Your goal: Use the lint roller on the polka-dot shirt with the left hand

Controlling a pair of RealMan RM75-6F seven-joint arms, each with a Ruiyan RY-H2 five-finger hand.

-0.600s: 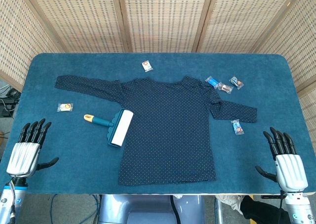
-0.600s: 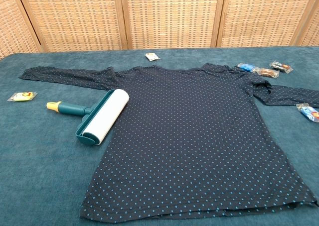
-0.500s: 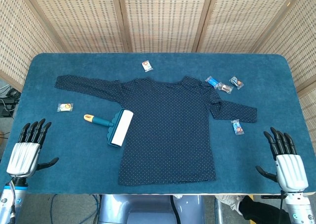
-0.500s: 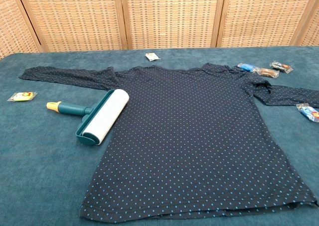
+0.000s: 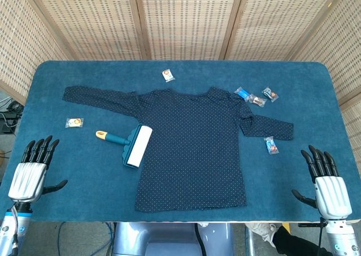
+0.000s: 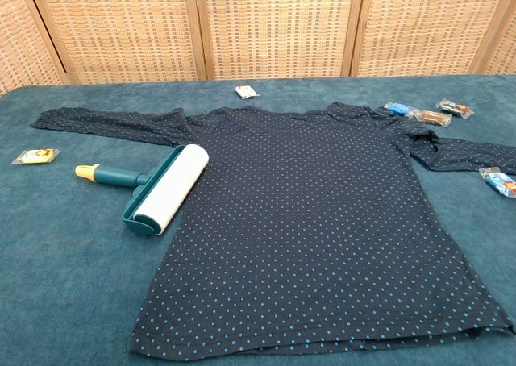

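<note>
A dark blue polka-dot shirt (image 5: 192, 149) (image 6: 306, 213) lies flat on the blue table (image 5: 84, 75), sleeves spread to both sides. The lint roller (image 5: 132, 144) (image 6: 157, 189), teal with a white roll and a yellow-tipped handle, lies at the shirt's left edge with its roll just touching the fabric. My left hand (image 5: 31, 171) hovers at the table's near left corner, fingers apart and empty, well away from the roller. My right hand (image 5: 327, 180) is at the near right corner, also spread and empty. Neither hand shows in the chest view.
Small snack packets lie around the shirt: one (image 5: 74, 122) left of the roller, one (image 5: 168, 74) above the collar, several (image 5: 256, 96) near the right shoulder and one (image 5: 272, 145) below the right sleeve. Wicker screens (image 5: 180, 19) stand behind the table.
</note>
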